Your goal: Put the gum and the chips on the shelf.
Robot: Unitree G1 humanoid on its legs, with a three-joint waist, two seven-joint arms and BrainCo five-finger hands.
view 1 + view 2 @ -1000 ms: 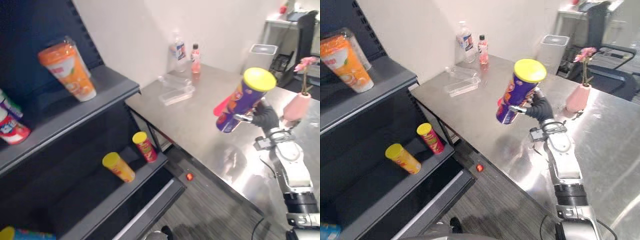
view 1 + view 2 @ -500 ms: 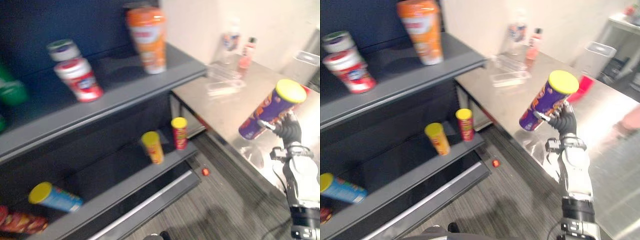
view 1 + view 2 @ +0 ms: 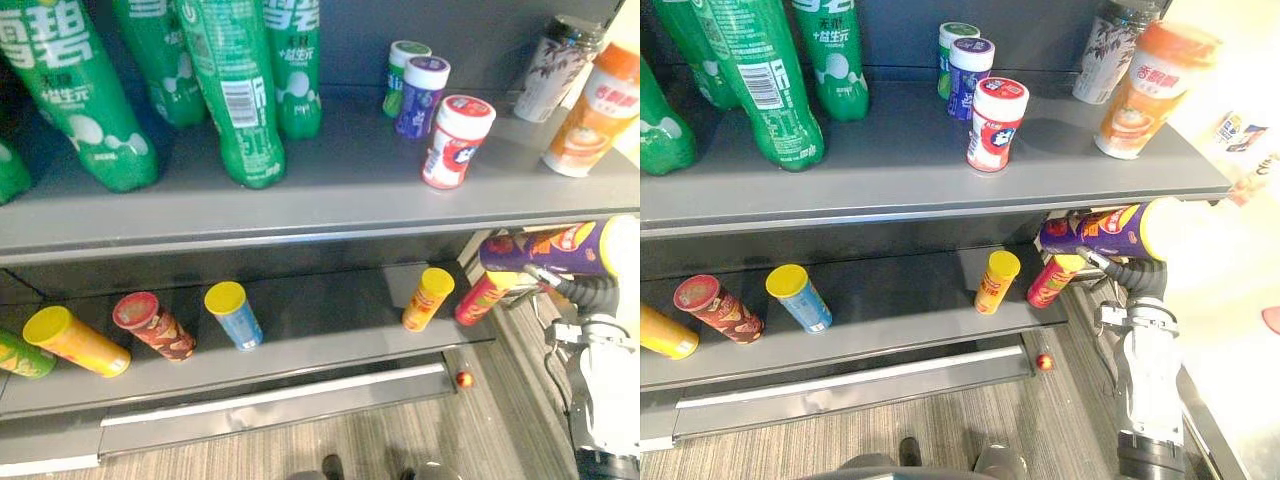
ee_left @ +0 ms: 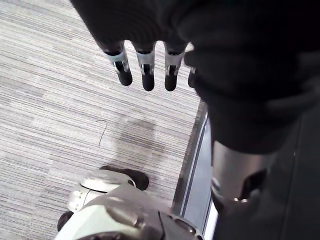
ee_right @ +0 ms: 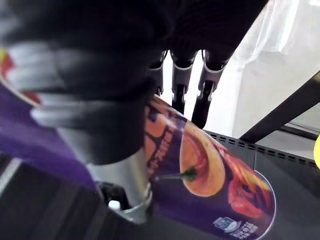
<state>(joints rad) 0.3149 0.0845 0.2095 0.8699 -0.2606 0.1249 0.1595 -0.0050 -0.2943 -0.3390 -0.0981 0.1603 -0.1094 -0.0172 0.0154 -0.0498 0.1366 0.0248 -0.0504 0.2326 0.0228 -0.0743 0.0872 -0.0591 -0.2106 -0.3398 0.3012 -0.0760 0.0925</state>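
Observation:
My right hand (image 3: 1137, 273) is shut on a purple chips can with a yellow lid (image 3: 538, 250). It holds the can lying sideways at the right end of the shelf unit, just under the upper board (image 3: 330, 190) and above the lower board (image 3: 330, 330). In the right wrist view my fingers (image 5: 180, 87) curl round the purple can (image 5: 210, 172). Three gum bottles stand on the upper board: a red-and-white one (image 3: 455, 140), a purple one (image 3: 422, 95) and a green one (image 3: 403, 75). My left hand (image 4: 145, 72) hangs over the carpet with straight fingers, holding nothing.
Green bottles (image 3: 235, 95) fill the left of the upper board, and two drink cups (image 3: 590, 110) stand at its right end. Several chips cans (image 3: 232, 312) lie or stand along the lower board, two (image 3: 428, 298) close to the held can. A small red thing (image 3: 463, 379) lies on the floor.
The camera has swung left from the steel table to face the shelf. My right hand has carried the purple can from over the table to the shelf's right end, tipping it sideways.

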